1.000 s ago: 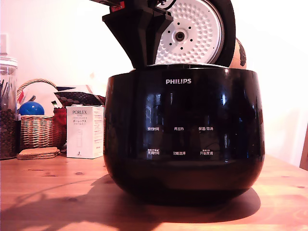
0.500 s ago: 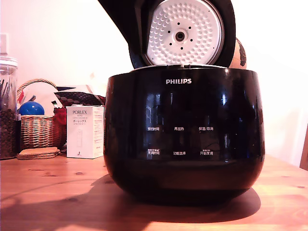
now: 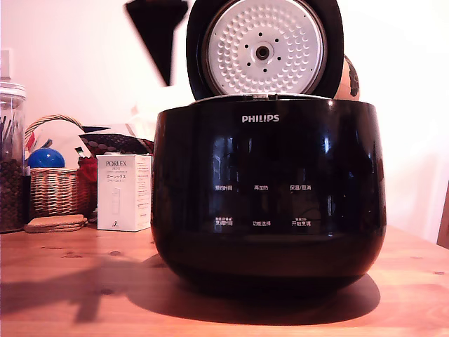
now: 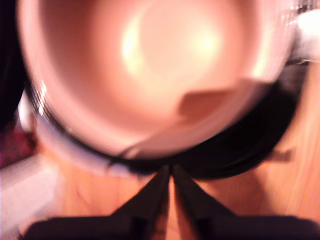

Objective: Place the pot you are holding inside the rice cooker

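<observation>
- Nearest us, the wooden table (image 3: 70, 281), and square on it the rice cooker (image 3: 266, 189), glossy black with PHILIPS across the front.
- The pot (image 4: 150, 65) fills the wrist view, blurred. Its round, pale-lit inside sits within the cooker's dark ring, so I judge it seated in the cooker and out of the tool's hold.
- The gripper (image 4: 170, 172) has its fingers pressed almost together, tips meeting, and nothing shows between them. In the exterior view it hangs clear of the cooker, high on that view's left.
- Behind the body, the lid (image 3: 263, 48) stands open, white dimpled plate facing us.
- Far left, a white box (image 3: 124, 192) and a wicker basket (image 3: 56, 189), well apart from the action.
- My call: placing looks done. Next comes a clean retreat, keeping clear of the raised lid.
</observation>
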You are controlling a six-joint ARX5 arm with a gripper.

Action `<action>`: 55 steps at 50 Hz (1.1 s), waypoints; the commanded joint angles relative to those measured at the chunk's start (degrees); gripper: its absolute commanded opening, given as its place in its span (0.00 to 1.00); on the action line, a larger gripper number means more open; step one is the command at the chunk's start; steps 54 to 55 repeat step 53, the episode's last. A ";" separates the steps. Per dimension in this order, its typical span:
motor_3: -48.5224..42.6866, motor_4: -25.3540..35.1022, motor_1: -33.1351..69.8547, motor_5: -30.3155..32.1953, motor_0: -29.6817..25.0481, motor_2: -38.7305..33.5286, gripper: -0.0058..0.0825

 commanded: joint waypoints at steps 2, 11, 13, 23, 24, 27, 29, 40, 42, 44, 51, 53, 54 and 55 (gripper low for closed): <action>0.24 0.11 -0.31 -5.20 2.64 0.68 0.04; 4.59 0.87 -2.40 -11.30 8.87 0.68 0.04; 6.58 1.16 -3.08 -11.47 10.25 0.68 0.04; 14.84 7.32 -7.17 -16.09 17.00 0.68 0.04; 15.85 7.78 -7.41 -16.09 17.53 0.68 0.04; 17.70 8.57 -8.35 -16.57 19.15 0.68 0.04; 19.10 9.90 -8.79 -16.94 19.96 0.68 0.04; 27.02 13.94 -10.78 -16.96 22.45 0.68 0.04; 27.89 14.08 -10.88 -16.94 22.58 0.68 0.04; 28.35 14.08 -10.88 -16.94 22.58 0.68 0.04; 28.57 14.08 -10.88 -16.94 22.56 0.68 0.04; 28.68 14.05 -10.88 -16.94 22.56 0.68 0.04; 28.68 14.05 -10.88 -16.94 22.56 0.68 0.04; 28.68 14.05 -10.88 -16.94 22.56 0.68 0.04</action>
